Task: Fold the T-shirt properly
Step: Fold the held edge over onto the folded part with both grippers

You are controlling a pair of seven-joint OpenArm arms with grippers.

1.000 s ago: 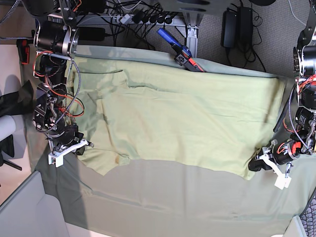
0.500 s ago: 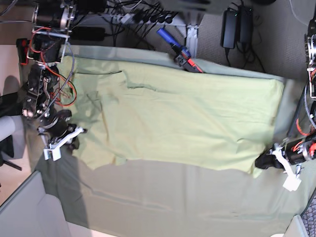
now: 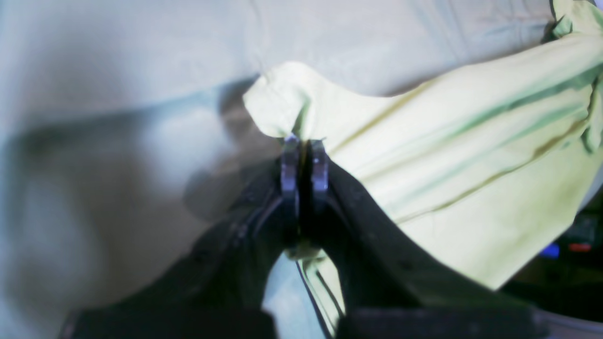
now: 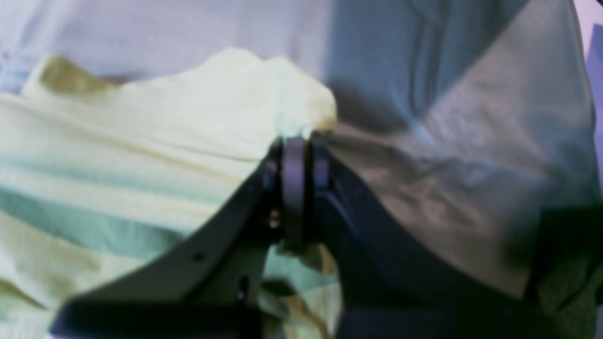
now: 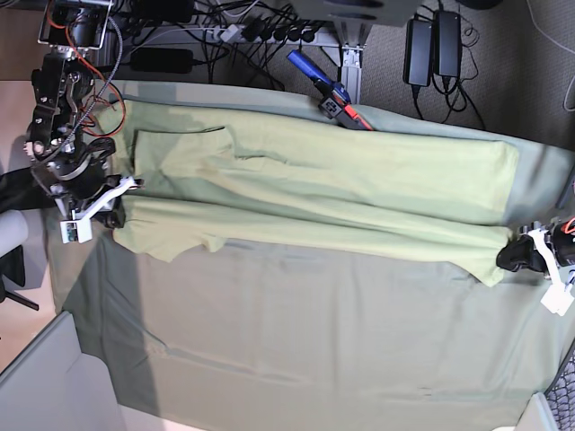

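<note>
— Where is the T-shirt [image 5: 314, 193] seen?

— It is spread across the grey-green tablecloth [image 5: 296, 350], from one side of the base view to the other. Its near edge is lifted and stretched between the two grippers, so a long fold line is formed along the body.

— How are the jaws placed?

— The left gripper [image 3: 304, 162] is seen pressed together on a corner of the T-shirt [image 3: 447, 155]; only a thin dark slit is left between the fingers. The right gripper [image 4: 301, 176] is closed in the same way on a bunched corner of the cloth [image 4: 141, 165]. In the base view the left gripper [image 5: 517, 258] is at the right border and the right gripper [image 5: 108, 214] is at the left border.

— What is difficult to make out?

— Both wrist views are blurred, so the seams cannot be read. The part of the fabric inside the jaws is hidden by the black fingers. In the base view the left arm is cut off by the frame, and only its gripper and a white part are shown. The collar cannot be told with certainty. A blue and red tool [image 5: 328, 92] lies on the tablecloth's far edge, and cables [image 5: 243, 27] are seen on the floor behind the table.
</note>
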